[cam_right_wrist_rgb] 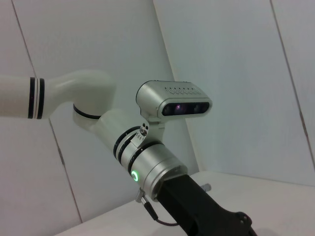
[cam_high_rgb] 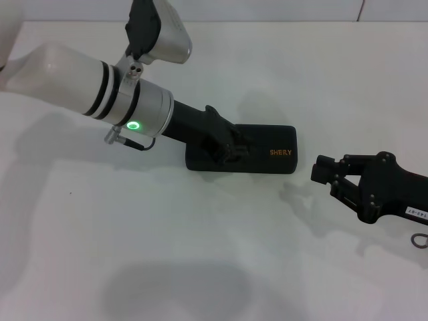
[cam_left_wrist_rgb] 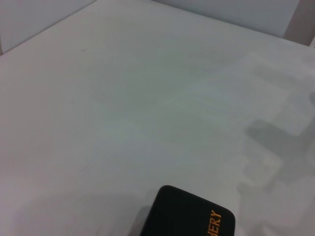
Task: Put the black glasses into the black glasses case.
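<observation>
The black glasses case lies in the middle of the table with its lid down and its orange lettering facing up. One corner of the case shows in the left wrist view. My left gripper rests on top of the case's left half and covers that part of the lid. My right gripper hovers nearly shut just off the case's right end, apart from it and holding nothing. The black glasses are hidden.
The white table stretches around the case on every side. My left arm's wrist camera and forearm fill the right wrist view, with a pale wall behind them.
</observation>
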Robot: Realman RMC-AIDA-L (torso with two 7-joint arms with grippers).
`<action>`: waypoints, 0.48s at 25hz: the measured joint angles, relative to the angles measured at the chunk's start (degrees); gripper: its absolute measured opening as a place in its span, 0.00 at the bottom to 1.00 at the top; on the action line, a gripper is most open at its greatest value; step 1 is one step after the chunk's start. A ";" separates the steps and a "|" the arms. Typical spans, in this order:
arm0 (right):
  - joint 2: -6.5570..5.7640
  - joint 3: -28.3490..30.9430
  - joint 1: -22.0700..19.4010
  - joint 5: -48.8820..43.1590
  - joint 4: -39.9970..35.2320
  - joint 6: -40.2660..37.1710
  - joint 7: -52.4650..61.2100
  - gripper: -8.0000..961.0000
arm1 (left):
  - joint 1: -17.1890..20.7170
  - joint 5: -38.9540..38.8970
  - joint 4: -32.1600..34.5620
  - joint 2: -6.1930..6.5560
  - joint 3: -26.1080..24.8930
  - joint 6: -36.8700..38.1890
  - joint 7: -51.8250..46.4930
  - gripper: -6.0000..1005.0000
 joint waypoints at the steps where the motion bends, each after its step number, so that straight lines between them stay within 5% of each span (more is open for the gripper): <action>1: 0.00 0.00 0.00 0.00 -0.01 -0.03 0.00 0.27 | 0.07 0.04 0.04 -0.06 0.00 0.07 0.00 0.23; 6: -0.10 0.35 -0.06 -0.20 -0.02 -1.07 0.00 0.28 | 2.90 -0.76 7.16 -1.03 -0.36 3.95 -0.01 0.23; 12: -0.57 1.20 0.52 -0.71 0.74 -3.09 -0.19 0.28 | 14.34 -14.29 24.76 -1.39 -0.82 13.79 -0.42 0.24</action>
